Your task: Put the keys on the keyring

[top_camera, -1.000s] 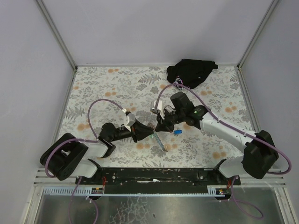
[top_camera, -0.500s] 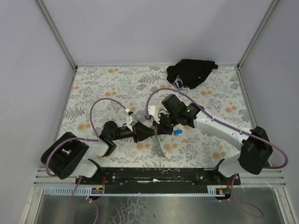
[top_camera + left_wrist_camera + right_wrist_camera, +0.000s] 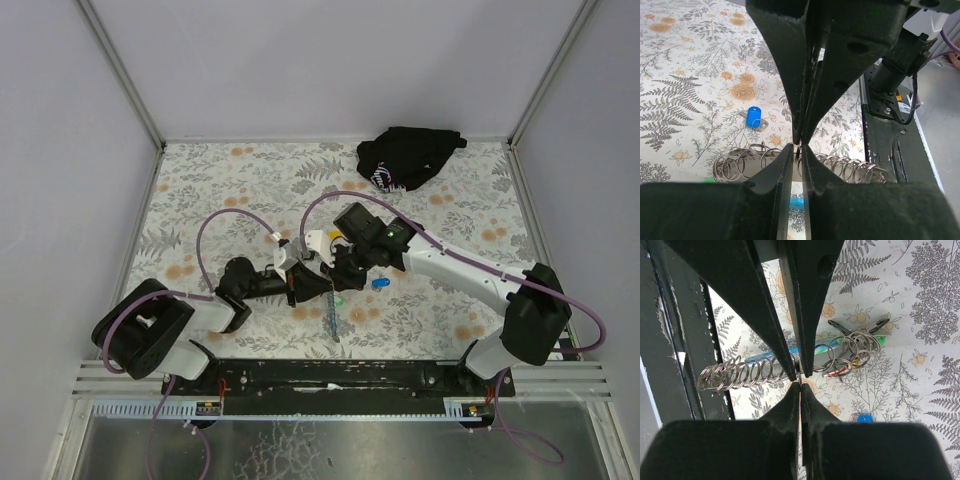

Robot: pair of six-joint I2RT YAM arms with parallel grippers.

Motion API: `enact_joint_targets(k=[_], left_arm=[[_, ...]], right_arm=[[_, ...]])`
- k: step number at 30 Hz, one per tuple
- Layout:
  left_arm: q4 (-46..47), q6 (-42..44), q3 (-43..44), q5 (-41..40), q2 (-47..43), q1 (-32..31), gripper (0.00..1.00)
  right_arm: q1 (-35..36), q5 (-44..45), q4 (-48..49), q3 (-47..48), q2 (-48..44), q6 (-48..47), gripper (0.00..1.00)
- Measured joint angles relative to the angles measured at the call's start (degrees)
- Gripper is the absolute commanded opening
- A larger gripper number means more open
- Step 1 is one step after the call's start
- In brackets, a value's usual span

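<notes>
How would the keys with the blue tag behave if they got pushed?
The keys lie flat on the table, so they'd probably slide, not roll. They look tiny and light, so may skitter. The blue tag seems loosely linked, likely swivelling.

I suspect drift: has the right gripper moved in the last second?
Yes. The right gripper, shut on the keyring, has turned a little, its tips still about as far from the keys, which lie where they were on the table.
</notes>
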Motion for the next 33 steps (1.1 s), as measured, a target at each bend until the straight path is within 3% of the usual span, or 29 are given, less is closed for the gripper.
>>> enact_joint_targets(k=[4, 7, 13, 18, 25, 33], left_arm=[[-0.1, 0.1, 0.3, 0.3, 0.2, 0.0, 0.0], [0.0, 0.3, 0.5, 0.5, 0.3, 0.0, 0.0], [1.7, -0.1, -0.2, -0.5, 0.3, 0.0, 0.0], [3.6, -1.2, -1.8, -2.4, 0.7, -0.1, 0.0], [7.1, -3.2, -3.5, -4.7, 1.4, -0.1, 0.0], [11.0, -5.3, -3.8, -5.1, 3.4, -0.1, 0.0]], right_arm=[[0.1, 0.4, -0.8, 0.3, 0.1, 0.0, 0.0], [0.1, 1.0, -1.4, 0.7, 0.1, 0.0, 0.0], [0.1, 1.5, 0.2, 0.0, -1.0, 0.5, 0.16], [-0.2, 1.7, 6.0, -5.0, -7.5, 2.2, 0.24], [-3.8, 1.9, 19.8, -16.8, -16.9, 7.3, 0.27], [-5.5, 1.2, 32.5, -27.9, -20.7, 12.7, 0.32]])
